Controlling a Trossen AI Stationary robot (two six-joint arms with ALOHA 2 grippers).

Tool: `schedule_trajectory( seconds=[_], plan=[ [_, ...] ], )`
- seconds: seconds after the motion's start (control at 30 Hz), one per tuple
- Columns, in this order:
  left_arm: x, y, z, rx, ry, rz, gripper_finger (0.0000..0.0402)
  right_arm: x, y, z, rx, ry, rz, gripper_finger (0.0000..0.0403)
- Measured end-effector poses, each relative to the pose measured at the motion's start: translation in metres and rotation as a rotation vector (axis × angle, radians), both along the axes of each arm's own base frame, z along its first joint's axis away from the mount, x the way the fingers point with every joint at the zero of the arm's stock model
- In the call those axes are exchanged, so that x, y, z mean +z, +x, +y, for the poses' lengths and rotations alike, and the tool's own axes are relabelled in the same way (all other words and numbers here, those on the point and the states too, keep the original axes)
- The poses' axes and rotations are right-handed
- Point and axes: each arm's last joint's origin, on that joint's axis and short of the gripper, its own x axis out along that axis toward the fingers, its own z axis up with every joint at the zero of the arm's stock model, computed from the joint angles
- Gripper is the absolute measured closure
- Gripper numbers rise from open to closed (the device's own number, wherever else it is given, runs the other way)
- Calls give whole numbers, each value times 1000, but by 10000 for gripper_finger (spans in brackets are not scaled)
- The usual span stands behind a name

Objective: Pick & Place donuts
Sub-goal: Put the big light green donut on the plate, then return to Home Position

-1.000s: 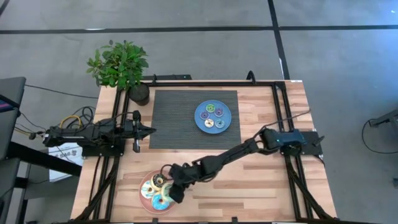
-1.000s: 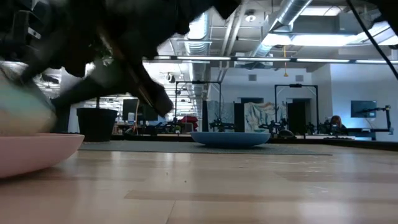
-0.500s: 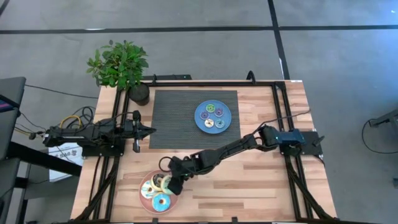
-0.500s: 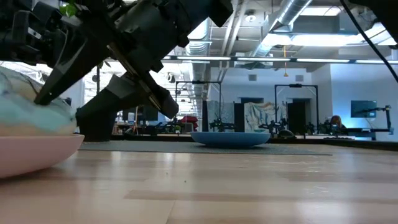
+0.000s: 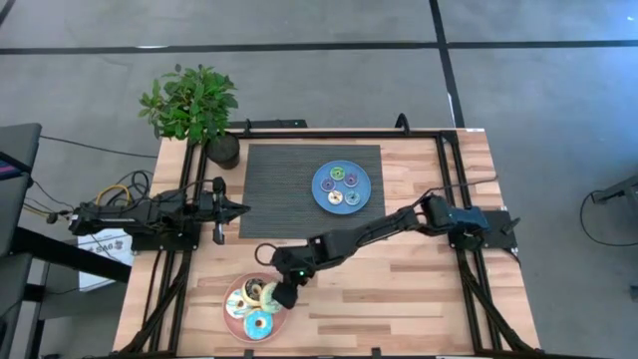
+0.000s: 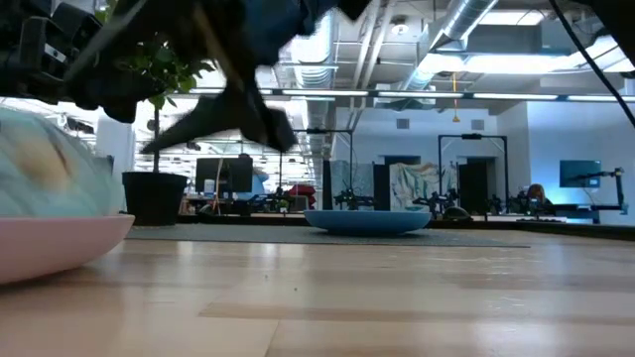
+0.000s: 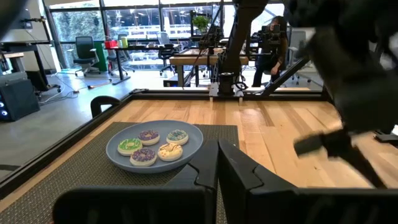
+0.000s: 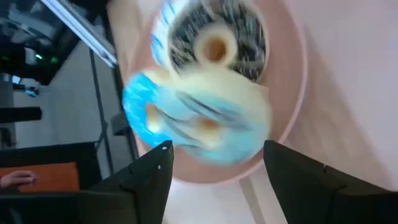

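Several large donuts lie piled on the pink plate (image 5: 231, 312) near the table's front edge: a blue-iced one (image 8: 186, 115) leans on a dark brown one (image 8: 214, 34). My right gripper (image 5: 285, 295) hovers open just above the plate's right side, and the blue donut shows between its fingers (image 8: 217, 152) without touching them. Several small donuts (image 7: 148, 146) rest on the blue plate (image 5: 341, 186) on the dark mat. My left gripper (image 5: 239, 209) waits shut at the table's left.
A potted plant (image 5: 194, 108) stands at the mat's far left corner. The ribbed dark mat (image 5: 279, 189) covers the table's far middle. Bare wood (image 5: 399, 299) lies to the right of the pink plate. Black frame rails (image 5: 454, 179) run along both sides.
My right gripper has risen off the pile of donuts on the pink plate and drawn back a little toward the table's right and far side. In the low view its fingers were down at the donut half a second ago and now hang above it.
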Motion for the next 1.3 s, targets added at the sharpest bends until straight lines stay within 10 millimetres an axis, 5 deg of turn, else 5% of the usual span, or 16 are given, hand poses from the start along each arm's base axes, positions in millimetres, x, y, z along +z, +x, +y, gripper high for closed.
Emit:
schedule_trajectory(
  seconds=[0.23, 0.37, 0.57, 0.8, 0.97, 1.1, 1.3],
  plan=[
    [0, 0, 0, 0, 0, 0, 402, 54, -32, -14, 55, -245, 18, 163],
    [0, 0, 0, 0, 0, 1, 402, 66, -60, -24, 183, -432, 129, 172],
    [0, 0, 0, 0, 0, 0, 402, 40, -106, -32, 266, -545, 156, 257],
    [0, 0, 0, 0, 0, 1, 402, 9, -193, -71, 157, -526, -25, 389],
    [0, 0, 0, 0, 0, 1, 402, -6, -255, -109, -18, -420, -267, 387],
    [0, 0, 0, 0, 0, 1, 402, -16, -297, -126, 20, -443, -417, 395],
    [0, 0, 0, 0, 0, 1, 402, -18, -330, -139, -35, -488, -535, 399]
  ],
)
